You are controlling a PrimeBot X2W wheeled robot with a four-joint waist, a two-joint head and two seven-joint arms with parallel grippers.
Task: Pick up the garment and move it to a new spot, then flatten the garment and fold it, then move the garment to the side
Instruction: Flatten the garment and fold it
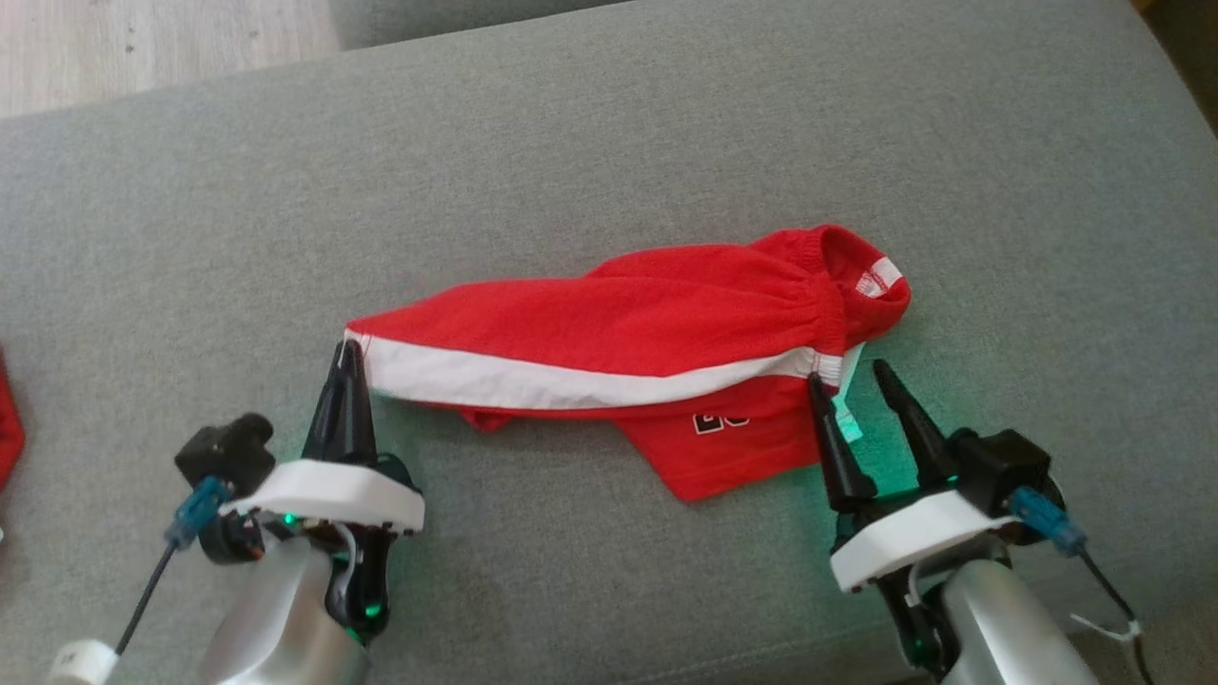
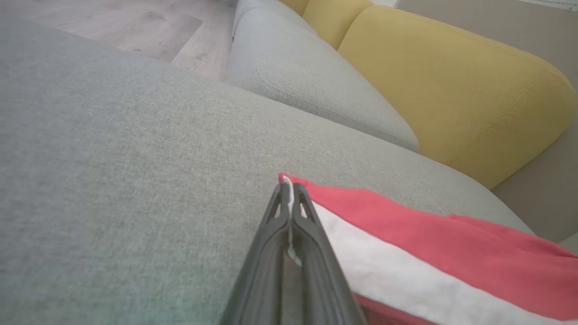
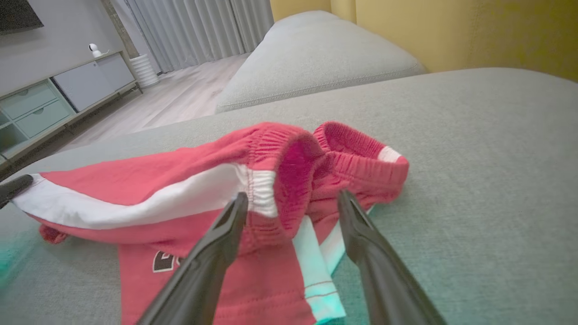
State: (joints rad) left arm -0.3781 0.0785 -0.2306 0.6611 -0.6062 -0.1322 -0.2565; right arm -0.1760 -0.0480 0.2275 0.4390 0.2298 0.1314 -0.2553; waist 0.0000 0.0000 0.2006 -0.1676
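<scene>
Two end effectors work on one garment. The left end effector (image 1: 347, 357) is clenched on the garment's (image 1: 647, 314) left corner, where a white stripe ends; in the left wrist view a sliver of white cloth shows pinched between its tips. The right end effector (image 1: 847, 373) is released. Its two fingers (image 3: 212, 253) stand spread on either side of the gathered waistband end, and whether they touch the cloth cannot be told.

The garment is a single pair of red shorts with white side stripes. It lies crumpled lengthwise between the two end effectors, near the front of the middle of one broad grey cushion (image 1: 609, 124). A leg with a dark print pokes out toward the robot.

Bare cushion lies open on all sides, widest behind the garment and to the left. One scrap of red cloth (image 1: 8, 428) sits at the far left edge, well apart.

Beyond are a second grey cushion (image 2: 307, 85), a yellow backrest (image 2: 451, 90), wooden floor (image 1: 143, 48), one sideboard (image 3: 67, 90) and curtains (image 3: 203, 27).
</scene>
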